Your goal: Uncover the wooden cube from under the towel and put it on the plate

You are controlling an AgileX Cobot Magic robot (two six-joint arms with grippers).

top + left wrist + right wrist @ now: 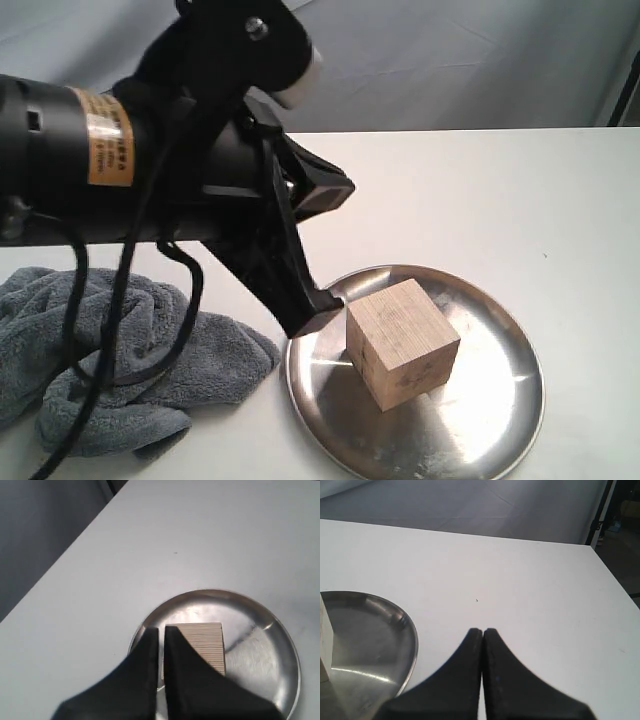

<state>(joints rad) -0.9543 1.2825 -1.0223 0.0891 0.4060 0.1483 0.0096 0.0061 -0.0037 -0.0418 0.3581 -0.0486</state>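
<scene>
Left pincer [161,631] hovers closed away from wooden cube [402,342] sitting on plate [500,405].

I read my left arm [60,160] reaching in from the left, wrist pitched downward. The left gripper [161,629] is empty, jaws drawn to a thin slit. The right gripper [482,630] is empty, jaws pressed together.

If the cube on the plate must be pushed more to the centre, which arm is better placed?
Left, probably. The left gripper hangs shut well above the height of the wooden cube, over the rim of the plate. The right gripper, also shut, is over the table, beyond the plate.
</scene>
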